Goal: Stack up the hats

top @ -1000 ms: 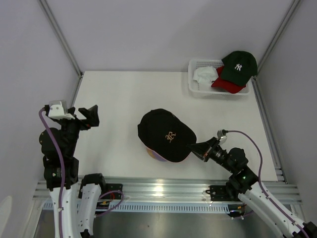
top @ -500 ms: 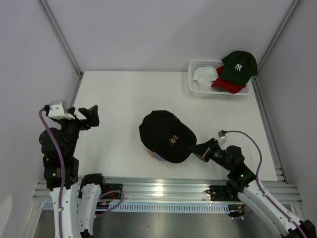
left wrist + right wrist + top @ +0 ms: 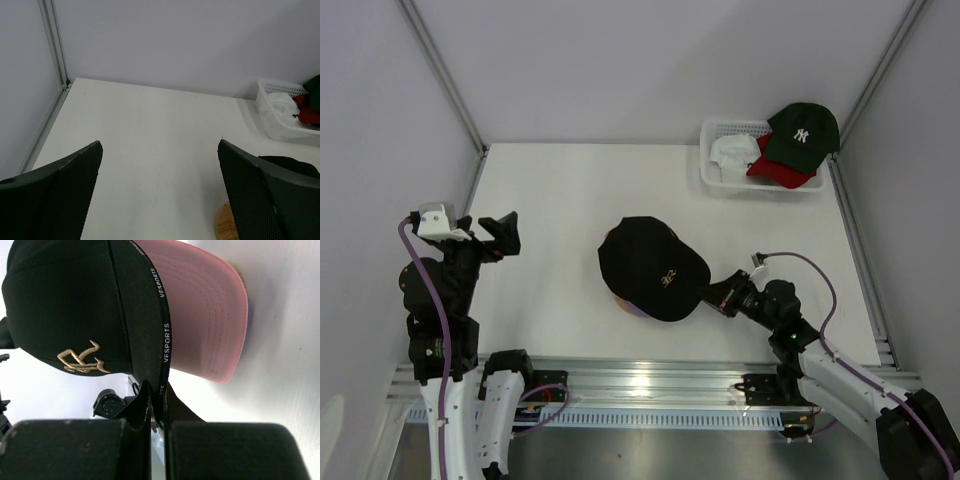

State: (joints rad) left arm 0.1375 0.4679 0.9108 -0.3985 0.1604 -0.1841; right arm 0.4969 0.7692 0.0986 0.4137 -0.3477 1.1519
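Right gripper, seen from above, clamps the brim of the black cap mid-table. A dark green cap stitched "NY" in white tops the red cap beside the white cap in a mesh basket. Left gripper, in its wrist view, gapes above the white table. The right wrist view shows "VESPORTS" brim trim, a gold embroidered logo, perhaps an "R", and the brim's stitched pink underside.

The left arm is folded upright over its base, with the left gripper held high and its jaws spread wide. The right arm stretches low toward the left. The right gripper is pinched closed on the brim edge of the black cap, apparently by the fingertips only.
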